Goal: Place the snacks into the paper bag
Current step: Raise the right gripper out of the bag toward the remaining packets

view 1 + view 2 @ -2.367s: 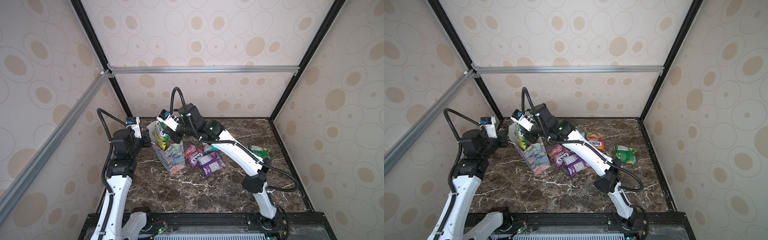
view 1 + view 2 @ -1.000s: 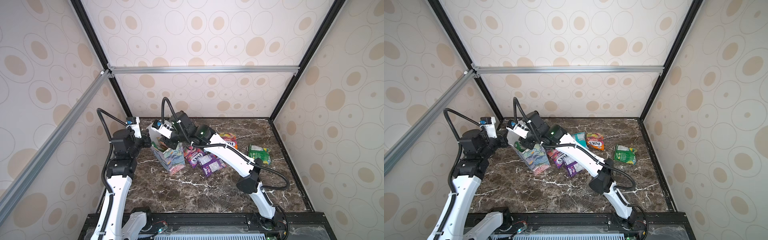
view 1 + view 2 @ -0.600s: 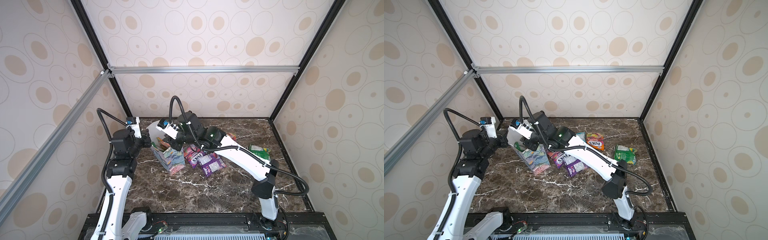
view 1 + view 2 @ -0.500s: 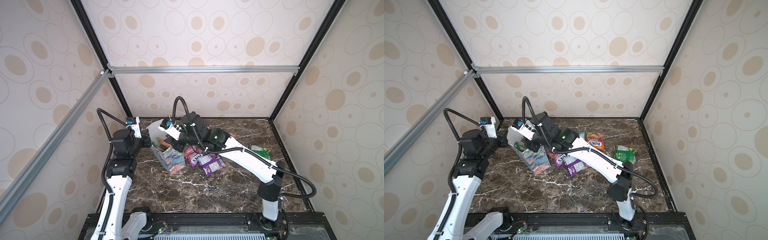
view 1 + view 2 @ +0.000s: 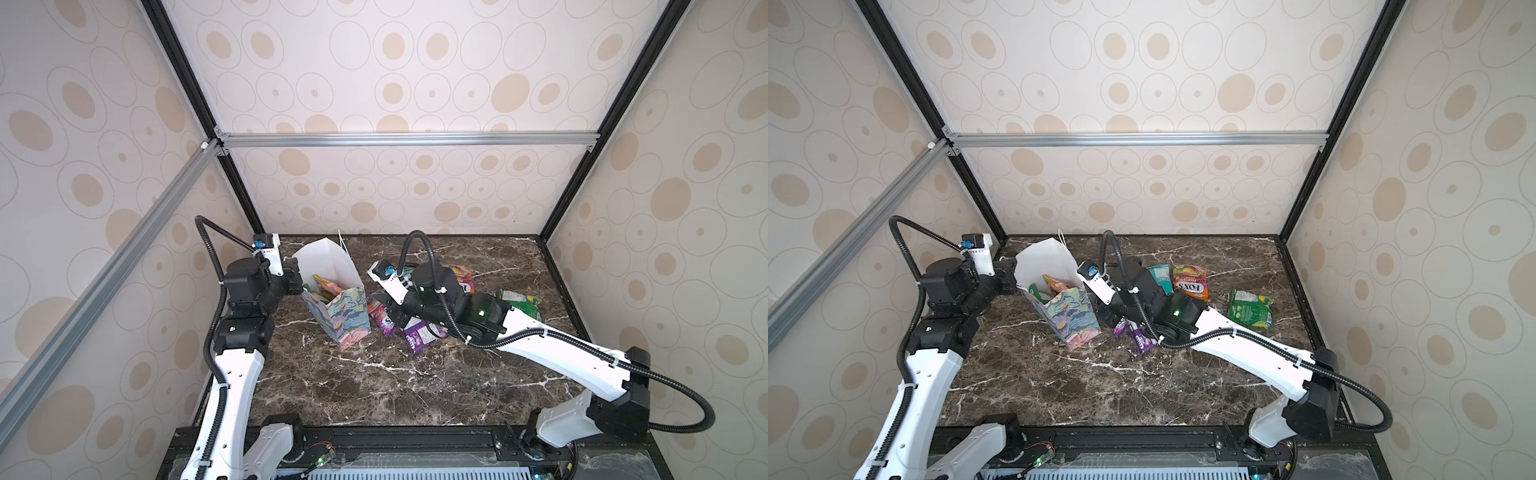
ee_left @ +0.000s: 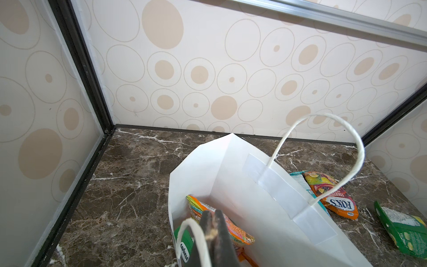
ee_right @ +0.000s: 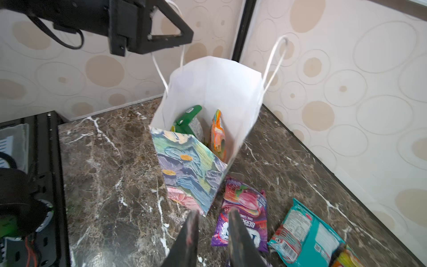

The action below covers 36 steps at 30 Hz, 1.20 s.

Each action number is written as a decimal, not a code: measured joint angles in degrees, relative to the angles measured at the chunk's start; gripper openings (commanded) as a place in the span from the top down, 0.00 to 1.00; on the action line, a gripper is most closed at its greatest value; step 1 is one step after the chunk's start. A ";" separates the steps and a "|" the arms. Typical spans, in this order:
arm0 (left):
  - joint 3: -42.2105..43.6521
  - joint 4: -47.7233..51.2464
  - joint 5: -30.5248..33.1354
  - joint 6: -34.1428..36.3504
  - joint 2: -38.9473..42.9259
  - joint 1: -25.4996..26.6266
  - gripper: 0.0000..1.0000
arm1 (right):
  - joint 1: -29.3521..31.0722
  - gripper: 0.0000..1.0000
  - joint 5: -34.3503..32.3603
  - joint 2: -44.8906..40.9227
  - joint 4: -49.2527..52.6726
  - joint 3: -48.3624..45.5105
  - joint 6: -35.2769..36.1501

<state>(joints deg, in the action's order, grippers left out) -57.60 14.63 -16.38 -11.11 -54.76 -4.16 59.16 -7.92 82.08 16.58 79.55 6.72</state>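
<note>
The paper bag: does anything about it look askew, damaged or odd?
Nothing torn or spilled. The paper bag seems to lean toward the left gripper, whose fingers pinch one cord handle; two snacks sit inside.

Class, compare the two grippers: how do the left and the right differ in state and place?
The left gripper has its jaws shut on the bag's handle; the right gripper has its jaws apart, holding nothing. The left sits at the bag's rim; the right hangs beside the bag, over a purple packet. Both have dark jaws.
</note>
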 measured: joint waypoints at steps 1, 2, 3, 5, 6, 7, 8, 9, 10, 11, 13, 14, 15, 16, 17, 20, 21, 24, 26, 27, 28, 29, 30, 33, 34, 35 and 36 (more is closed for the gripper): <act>0.00 0.00 0.00 0.00 -0.04 0.00 1.00 | -0.04 0.73 -1.44 -1.27 -0.28 -2.10 -0.55; 0.00 -0.02 0.02 0.00 -0.04 0.00 1.00 | -0.26 0.73 -2.86 -2.60 -0.24 -4.09 -1.33; 0.00 -0.02 0.02 0.00 -0.04 0.00 1.00 | -0.42 0.73 -3.78 -3.58 -0.04 -5.51 -2.03; 0.00 -0.04 0.02 0.00 -0.04 0.00 1.00 | -1.62 0.73 -5.31 -6.08 0.63 -8.70 -4.57; 0.00 -0.02 0.02 0.00 -0.04 0.02 1.00 | -2.51 0.72 -5.86 -7.41 0.79 -10.27 -5.90; 0.00 -0.02 0.02 0.00 -0.04 0.00 1.00 | -3.72 0.72 -6.40 -8.98 1.11 -12.04 -7.54; 0.00 -0.02 0.04 0.00 -0.04 0.00 1.00 | -5.07 0.72 -7.23 -10.80 1.42 -14.12 -9.44; 0.00 -0.02 0.07 0.00 -0.04 0.00 1.00 | -6.21 0.72 -7.82 -12.24 1.66 -15.74 -10.84; 0.00 -0.02 0.09 0.00 -0.04 0.00 1.00 | -7.48 0.72 -8.50 -13.79 2.19 -17.49 -12.63; 0.00 -0.02 0.13 0.00 -0.04 0.00 1.00 | -8.59 0.72 -9.18 -15.06 2.73 -18.95 -14.23; 0.00 -0.02 0.11 0.00 -0.04 0.00 1.00 | -10.05 0.72 -9.97 -16.55 3.87 -20.98 -16.85; 0.00 -0.02 0.09 0.00 -0.07 0.00 1.00 | -10.51 0.72 -10.23 -16.94 4.48 -21.73 -18.03; 0.00 -0.04 0.11 0.00 -0.11 0.00 1.00 | -10.91 0.72 -10.43 -17.20 5.18 -22.36 -19.08; 0.00 -0.02 0.11 0.00 -0.15 0.00 1.00 | -11.26 0.71 -10.56 -17.40 5.62 -22.93 -19.96; 0.00 -0.02 0.11 0.00 -0.20 0.00 1.00 | -11.50 0.71 -10.58 -17.55 6.03 -23.28 -20.65; 0.02 -0.04 0.15 0.00 -0.22 0.00 1.00 | -12.09 0.70 -10.49 -18.67 6.58 -24.30 -22.75; 0.00 -0.04 0.17 0.00 -0.22 0.00 1.00 | -12.37 0.70 -10.38 -19.28 6.67 -24.57 -23.28; 0.02 -0.09 0.13 0.00 -0.33 0.02 1.00 | -13.38 0.68 -10.10 -20.74 7.06 -24.68 -24.74; 0.02 -0.31 0.09 0.00 -0.55 0.00 1.00 | -14.32 0.67 -9.64 -21.00 7.48 -24.72 -25.57; 0.02 -0.37 0.09 0.00 -0.70 0.00 1.00 | -14.97 0.67 -9.20 -20.92 8.00 -24.74 -26.12; 0.02 -0.37 0.02 -0.02 -0.87 0.00 1.00 | -15.65 0.66 -8.70 -20.79 8.37 -24.96 -26.77; 0.02 -0.37 0.00 -0.02 -0.98 0.00 1.00 | -16.20 0.65 -8.35 -20.68 8.74 -25.22 -27.15; 0.02 -0.39 -0.02 0.00 -1.16 0.00 1.00 | -16.85 0.63 -7.72 -20.46 9.07 -25.68 -27.61; 0.02 -0.37 -0.02 -0.02 -1.20 0.00 1.00 | -18.78 0.56 -4.94 -20.15 9.44 -27.41 -28.68; 0.02 -0.42 -0.02 0.00 -1.18 0.00 1.00 | -19.61 0.55 -3.85 -20.11 9.57 -28.00 -29.07; 0.02 -0.42 0.00 0.00 -1.18 0.00 1.00 | -20.33 0.54 -2.97 -20.09 9.64 -28.46 -29.51; 0.04 -0.42 0.00 0.00 -1.18 0.00 1.00 | -21.11 0.54 -2.12 -20.09 9.77 -28.89 -29.79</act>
<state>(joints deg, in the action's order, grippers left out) -57.56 14.22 -16.38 -11.11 -55.94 -4.16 38.04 -10.04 62.00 26.35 50.65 -23.07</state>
